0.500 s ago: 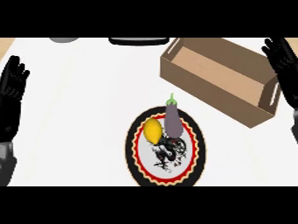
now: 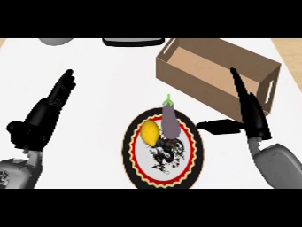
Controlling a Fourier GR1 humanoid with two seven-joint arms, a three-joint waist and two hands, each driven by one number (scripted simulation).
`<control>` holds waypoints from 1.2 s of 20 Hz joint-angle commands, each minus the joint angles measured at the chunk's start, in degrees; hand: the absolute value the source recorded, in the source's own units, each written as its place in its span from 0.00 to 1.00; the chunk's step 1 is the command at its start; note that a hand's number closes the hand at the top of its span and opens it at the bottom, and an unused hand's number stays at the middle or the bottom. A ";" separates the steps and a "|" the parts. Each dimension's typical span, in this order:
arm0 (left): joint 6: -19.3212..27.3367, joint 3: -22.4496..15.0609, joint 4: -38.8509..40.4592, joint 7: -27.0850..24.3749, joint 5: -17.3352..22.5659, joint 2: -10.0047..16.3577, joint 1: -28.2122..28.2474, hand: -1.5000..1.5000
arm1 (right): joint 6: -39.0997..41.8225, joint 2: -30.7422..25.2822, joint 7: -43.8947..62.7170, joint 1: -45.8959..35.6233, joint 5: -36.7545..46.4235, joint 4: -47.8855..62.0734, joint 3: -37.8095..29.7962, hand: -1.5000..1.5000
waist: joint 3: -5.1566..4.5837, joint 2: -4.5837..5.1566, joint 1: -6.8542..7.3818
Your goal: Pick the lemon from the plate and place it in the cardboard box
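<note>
- The lemon (image 2: 150,132) lies on the left half of the plate (image 2: 132,156), which sits towards the near edge of the worktop (image 2: 94,88), about midway between its left and right sides; a purple aubergine (image 2: 171,120) lies just beside the lemon on its right, and the two seem to touch.
- The cardboard box (image 2: 202,86) stands open-topped towards the far right corner of the worktop, beyond and to the right of the plate; the lemon is not in it.
- The right hand (image 2: 254,114) is just right of the plate, in front of the box's near wall; its fingers are straight and pressed together, pointing away towards the far edge; the thumb juts out sideways towards the plate's right rim; it holds nothing and touches neither fruit as far as can be seen.
- The left hand (image 2: 48,111) rests near the left edge of the worktop, fingers straight and together, holding nothing; it is well apart from the plate.
- Progress, as I judge it: nothing of the task is done yet; the lemon has not been grasped; reaching over the plate, closing round the lemon without catching the aubergine, lifting, carrying to the box and letting go all remain.
</note>
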 commanded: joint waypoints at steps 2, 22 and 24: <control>-3.49 -4.13 0.53 0.36 0.43 -1.15 -0.34 0.50 | -5.04 -2.52 6.53 2.52 19.93 5.02 13.68 0.00 | -0.45 -0.03 0.43; -4.10 -7.29 4.29 -1.71 -1.38 -5.07 -1.17 0.50 | 34.18 23.74 70.39 -15.07 39.12 -11.58 27.82 0.00 | 0.47 -0.05 2.39; -3.77 -7.58 4.53 0.10 -1.95 -5.42 -1.88 0.50 | 33.01 23.84 71.04 -15.93 37.57 -9.49 25.76 0.00 | 0.58 0.15 2.64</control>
